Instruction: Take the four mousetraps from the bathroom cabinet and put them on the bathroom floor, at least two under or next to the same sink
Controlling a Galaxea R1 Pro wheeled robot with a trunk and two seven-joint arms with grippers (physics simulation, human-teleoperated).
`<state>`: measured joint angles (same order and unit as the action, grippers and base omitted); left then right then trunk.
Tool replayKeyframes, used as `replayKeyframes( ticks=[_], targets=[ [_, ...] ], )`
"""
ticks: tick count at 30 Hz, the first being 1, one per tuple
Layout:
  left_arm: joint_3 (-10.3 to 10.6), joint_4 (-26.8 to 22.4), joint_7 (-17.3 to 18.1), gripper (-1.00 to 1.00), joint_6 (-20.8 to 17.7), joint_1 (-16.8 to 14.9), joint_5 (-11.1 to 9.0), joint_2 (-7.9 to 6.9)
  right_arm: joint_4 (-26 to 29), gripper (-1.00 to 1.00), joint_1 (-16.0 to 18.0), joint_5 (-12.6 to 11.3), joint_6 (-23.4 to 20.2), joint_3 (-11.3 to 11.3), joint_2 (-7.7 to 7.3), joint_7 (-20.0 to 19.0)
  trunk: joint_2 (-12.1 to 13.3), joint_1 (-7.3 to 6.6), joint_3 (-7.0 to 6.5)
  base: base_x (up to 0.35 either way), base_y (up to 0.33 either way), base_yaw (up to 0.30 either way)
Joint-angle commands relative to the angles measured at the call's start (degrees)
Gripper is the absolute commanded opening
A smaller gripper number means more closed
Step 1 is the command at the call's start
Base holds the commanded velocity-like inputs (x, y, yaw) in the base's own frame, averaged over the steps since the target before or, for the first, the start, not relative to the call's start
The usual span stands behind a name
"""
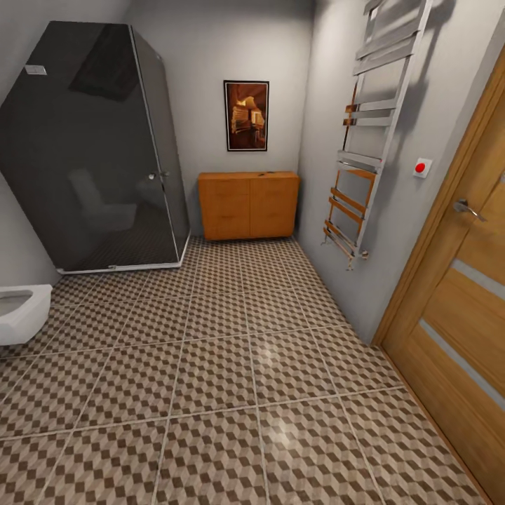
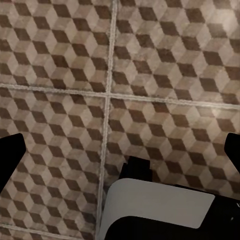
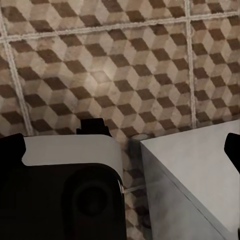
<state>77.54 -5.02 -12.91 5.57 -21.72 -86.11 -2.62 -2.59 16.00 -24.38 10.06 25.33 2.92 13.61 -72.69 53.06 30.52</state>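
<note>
I had both pincers spread open and empty, pointed down at the bathroom floor (image 2: 165, 75), because the cabinet (image 1: 247, 205) stood well ahead, out of their reach.

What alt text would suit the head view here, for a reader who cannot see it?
An orange-brown cabinet stands against the far wall across a cube-patterned tiled floor. A dark glass shower cubicle is at left, a towel rail and wooden door at right.
</note>
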Motion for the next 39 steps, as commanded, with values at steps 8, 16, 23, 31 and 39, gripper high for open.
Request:
replayKeyframes(
  ticks=[8,16,23,31,39],
  targets=[
    [0.3,-0.1,-0.5,1.0,0.1,0.0,-0.8,-0.11,-0.1,1.0,0.1,-0.4,0.6,0.5,0.09,0.0,0.0,0.0,0.05,0.0,0.0,0.0],
    [0.3,-0.1,-0.5,1.0,0.2,0.0,-0.6,-0.19,0.0,1.0,0.1,-0.7,0.8,0.4,0.0,0.1,0.0,0.0,0.05,0.0,0.0,0.0],
    [0.4,-0.1,-0.5,1.0,0.2,0.0,-0.4,-0.21,0.1,1.0,0.1,-0.7,0.7,0.4,0.14,0.1,0.0,0.0,0.05,0.0,0.0,0.0],
    [0.6,-0.1,-0.4,1.0,0.1,0.0,-0.4,-0.2,0.0,1.0,0.1,-0.5,0.7,0.4,0.34,0.1,0.0,0.0,0.05,0.152,0.0,0.0],
    [0.6,-0.1,-0.4,1.0,0.1,0.0,-0.4,-0.2,0.0,1.0,0.1,-0.5,0.7,0.5,0.37,0.1,0.0,0.0,0.05,0.31,0.0,0.0]
  ],
)
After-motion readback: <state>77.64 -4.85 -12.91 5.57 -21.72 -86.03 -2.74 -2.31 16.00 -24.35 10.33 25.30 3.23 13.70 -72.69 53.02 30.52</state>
